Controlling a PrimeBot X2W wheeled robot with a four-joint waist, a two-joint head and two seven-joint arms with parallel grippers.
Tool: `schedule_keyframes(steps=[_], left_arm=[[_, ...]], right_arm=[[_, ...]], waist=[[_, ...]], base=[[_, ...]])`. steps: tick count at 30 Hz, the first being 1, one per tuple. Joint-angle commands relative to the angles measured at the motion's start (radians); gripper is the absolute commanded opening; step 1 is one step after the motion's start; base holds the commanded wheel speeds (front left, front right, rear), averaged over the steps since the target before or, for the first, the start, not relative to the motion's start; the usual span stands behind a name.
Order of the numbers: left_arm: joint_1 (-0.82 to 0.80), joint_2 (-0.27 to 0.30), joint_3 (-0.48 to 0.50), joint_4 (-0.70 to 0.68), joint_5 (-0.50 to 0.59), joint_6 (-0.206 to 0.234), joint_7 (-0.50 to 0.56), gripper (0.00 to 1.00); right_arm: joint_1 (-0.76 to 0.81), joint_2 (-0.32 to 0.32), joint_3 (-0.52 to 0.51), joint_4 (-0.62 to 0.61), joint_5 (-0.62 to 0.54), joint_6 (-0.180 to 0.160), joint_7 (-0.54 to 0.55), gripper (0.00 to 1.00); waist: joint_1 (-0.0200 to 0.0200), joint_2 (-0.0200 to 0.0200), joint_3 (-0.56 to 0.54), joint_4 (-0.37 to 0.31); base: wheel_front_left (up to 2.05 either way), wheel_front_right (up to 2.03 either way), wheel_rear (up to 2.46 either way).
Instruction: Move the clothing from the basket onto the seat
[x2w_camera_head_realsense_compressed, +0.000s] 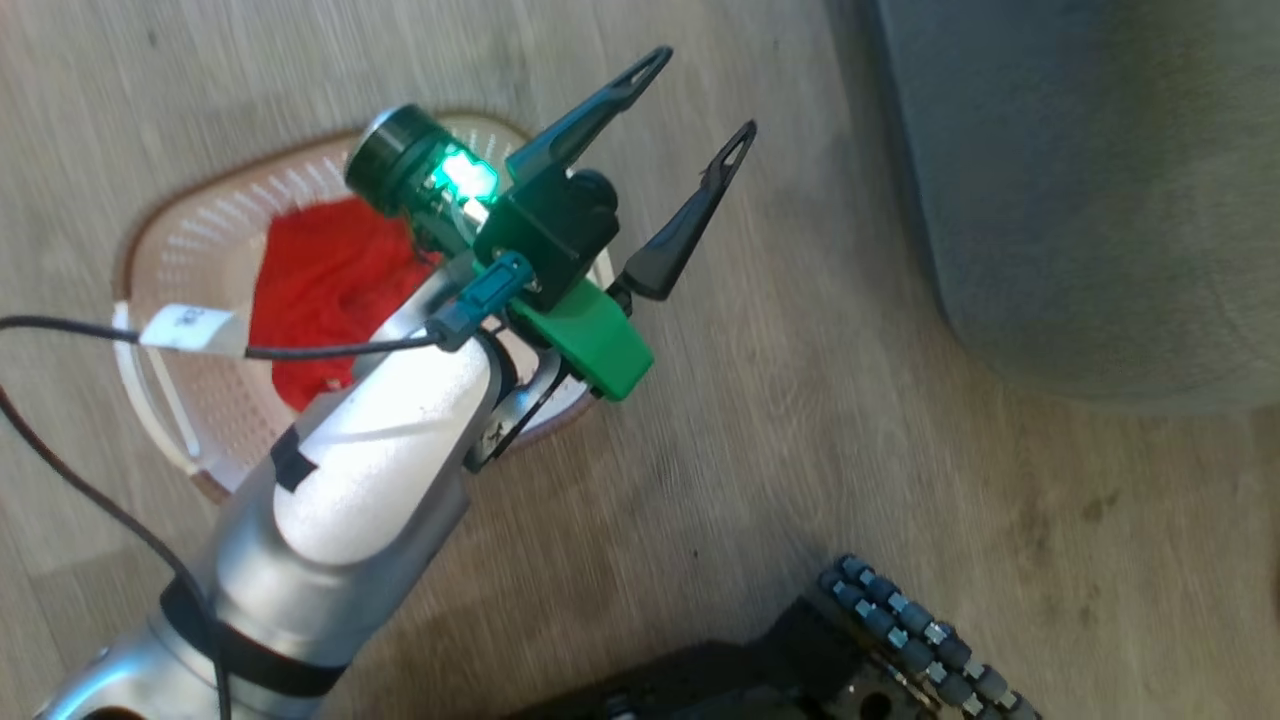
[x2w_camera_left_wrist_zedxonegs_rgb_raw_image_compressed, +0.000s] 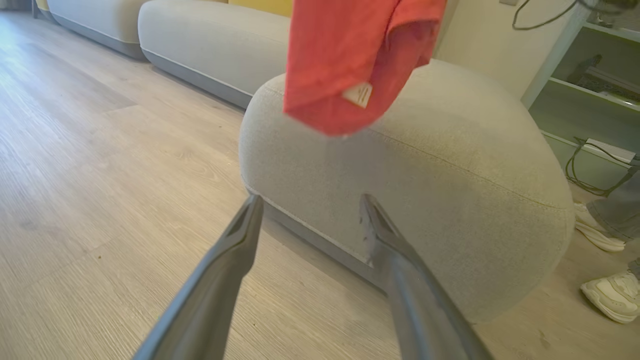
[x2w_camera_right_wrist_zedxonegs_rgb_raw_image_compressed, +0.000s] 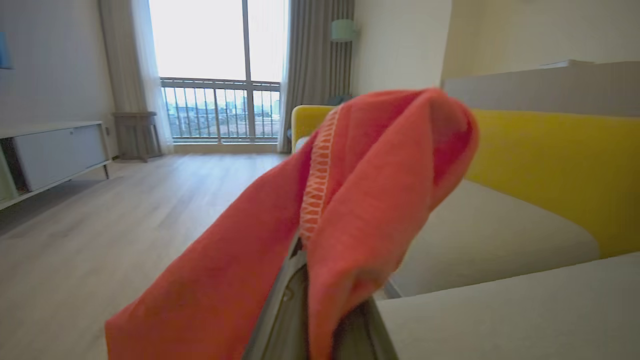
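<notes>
One red cloth (x2w_camera_right_wrist_zedxonegs_rgb_raw_image_compressed: 360, 200) hangs from the right gripper (x2w_camera_right_wrist_zedxonegs_rgb_raw_image_compressed: 300, 270), which is pinched tight on it. The left gripper (x2w_camera_head_realsense_compressed: 704, 90) is spread wide and holds nothing. The cloth looks to be up by the seat's (x2w_camera_left_wrist_zedxonegs_rgb_raw_image_compressed: 450, 165) round edge. Dropped too soon, it may slide off onto the floor (x2w_camera_left_wrist_zedxonegs_rgb_raw_image_compressed: 100, 200). More red clothes (x2w_camera_head_realsense_compressed: 320, 280) lie in the basket (x2w_camera_head_realsense_compressed: 190, 250). Farther off are a person's shoes (x2w_camera_left_wrist_zedxonegs_rgb_raw_image_compressed: 607, 295), and a wide swing could bump them.

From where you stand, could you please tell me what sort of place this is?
Most likely a home living room: a yellow-backed upholstered sofa, a tall balcony window with grey curtains, pale wood-plank floor.
</notes>
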Motion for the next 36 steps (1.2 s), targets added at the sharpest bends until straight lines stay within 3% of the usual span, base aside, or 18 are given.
schedule_keyframes(steps=[1, 6, 9, 11, 17, 18, 21, 27, 36], left_arm=[[-0.035, 0.007, 0.021, -0.058, 0.009, 0.002, 0.006, 1.0], [-0.073, 0.0, 0.019, -0.105, 0.016, 0.002, 0.007, 1.0], [-0.084, -0.003, 0.015, -0.127, 0.016, 0.002, 0.013, 1.0], [-0.082, -0.007, 0.018, -0.142, 0.006, 0.005, 0.014, 1.0], [-0.062, 0.008, 0.011, -0.148, 0.004, 0.015, 0.034, 1.0], [-0.057, 0.013, 0.011, -0.147, 0.005, 0.017, 0.036, 1.0], [-0.039, 0.027, 0.016, -0.143, -0.001, 0.024, 0.036, 1.0], [0.007, 0.032, 0.044, -0.128, -0.049, 0.039, 0.015, 1.0], [0.086, 0.016, 0.066, -0.057, -0.117, 0.046, -0.042, 1.0]], right_arm=[[-0.063, -0.083, -0.055, 0.018, 0.006, 0.0, 0.017, 0.0], [-0.216, -0.271, -0.177, 0.147, -0.069, 0.0, 0.083, 0.0], [-0.238, -0.316, -0.23, 0.227, -0.107, 0.0, 0.104, 0.0], [-0.219, -0.296, -0.243, 0.278, -0.124, 0.0, 0.092, 0.0], [-0.142, -0.132, -0.235, 0.391, -0.098, 0.0, 0.012, 0.0], [-0.134, -0.117, -0.243, 0.412, -0.099, 0.0, 0.005, 0.09], [-0.116, -0.085, -0.252, 0.468, -0.118, 0.0, -0.005, 1.0], [-0.058, -0.049, -0.191, 0.468, -0.168, 0.0, -0.009, 1.0], [0.17, 0.001, -0.056, 0.256, -0.219, 0.0, -0.01, 1.0]], waist=[[-0.0004, 0.0001, 0.061, 0.022], [-0.0004, 0.0001, 0.085, 0.056], [-0.0004, 0.0001, 0.102, 0.068], [-0.0004, 0.0001, 0.117, 0.071], [-0.0004, 0.0001, 0.154, 0.073], [-0.0004, 0.0001, 0.155, 0.072], [-0.0004, 0.0001, 0.145, 0.068], [-0.0004, 0.0001, 0.078, 0.049], [-0.0004, 0.0001, -0.101, 0.05]], base=[[0.0, 0.0, 0.0], [0.0, 0.0, 0.0], [0.0, 0.0, 0.0], [0.0, 0.0, 0.0], [0.0, 0.0, 0.0], [0.0, 0.0, 0.0], [0.0, 0.0, 0.0], [0.0, 0.0, 0.0], [0.0, 0.0, 0.0]])
